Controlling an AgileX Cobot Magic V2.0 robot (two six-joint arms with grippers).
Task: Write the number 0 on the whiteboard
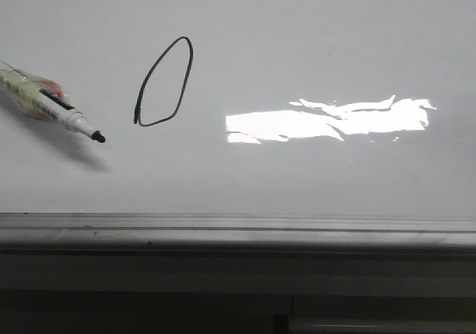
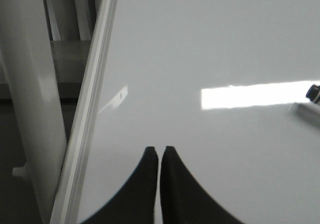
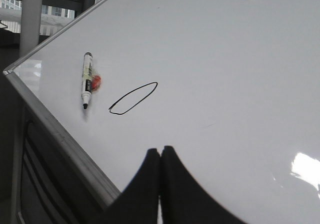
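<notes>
The whiteboard (image 1: 312, 44) fills the front view, glossy white with a grey rail along its near edge. On it stands the number 0 (image 1: 164, 83), a thin black slanted oval; the right wrist view shows the number 0 (image 3: 133, 98) too. A marker (image 1: 56, 108) lies uncapped on the board left of the oval, tip towards it, with nothing holding it. The marker (image 3: 87, 87) lies beside the loop in the right wrist view, and its end (image 2: 313, 91) pokes into the left wrist view. My left gripper (image 2: 159, 149) and right gripper (image 3: 160, 149) hang shut and empty above the board.
A bright glare patch (image 1: 327, 120) lies right of the oval. The board's grey metal rail (image 1: 238, 226) runs along the front edge, with a darker ledge below. A white post (image 2: 30, 84) stands beside the board's edge near my left gripper.
</notes>
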